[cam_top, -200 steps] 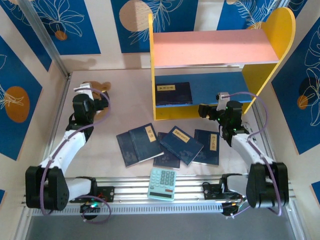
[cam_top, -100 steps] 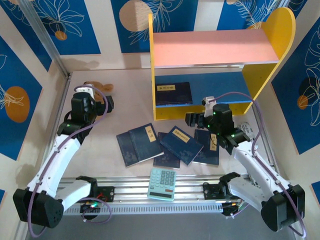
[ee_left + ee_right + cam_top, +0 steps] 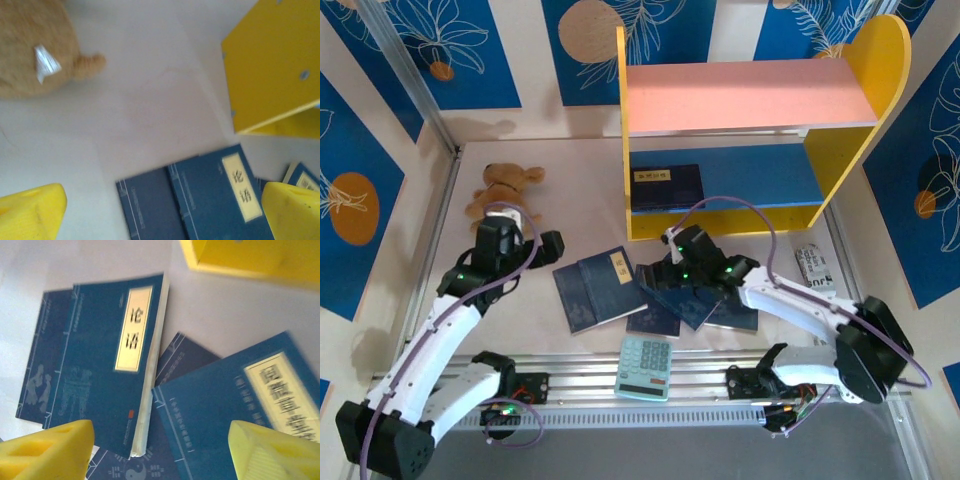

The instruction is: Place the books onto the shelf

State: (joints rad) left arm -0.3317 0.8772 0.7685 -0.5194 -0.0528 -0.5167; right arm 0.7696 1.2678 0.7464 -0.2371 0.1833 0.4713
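Several navy books with yellow labels lie fanned on the table: a left pair (image 3: 600, 288), two overlapping middle ones (image 3: 660, 318) and a right one (image 3: 738, 305). One more book (image 3: 667, 187) lies flat on the blue lower board of the shelf (image 3: 750, 95). My right gripper (image 3: 665, 268) hovers open over the pile; in the right wrist view its gripper (image 3: 160, 455) spans the labelled left book (image 3: 110, 365) and the tilted book (image 3: 240, 405). My left gripper (image 3: 545, 245) is open, just left of the pile, with the left pair (image 3: 210, 195) below the gripper (image 3: 162, 212).
A mint-green calculator (image 3: 645, 367) lies at the near edge below the books. A tan plush toy (image 3: 500, 190) sits at the far left, also in the left wrist view (image 3: 32, 45). A small white item (image 3: 812, 265) lies in front of the shelf's right end (image 3: 275, 65).
My right arm swung left from beside the shelf to above the book pile. My left gripper moved nearer and rightward toward the books, uncovering the plush toy.
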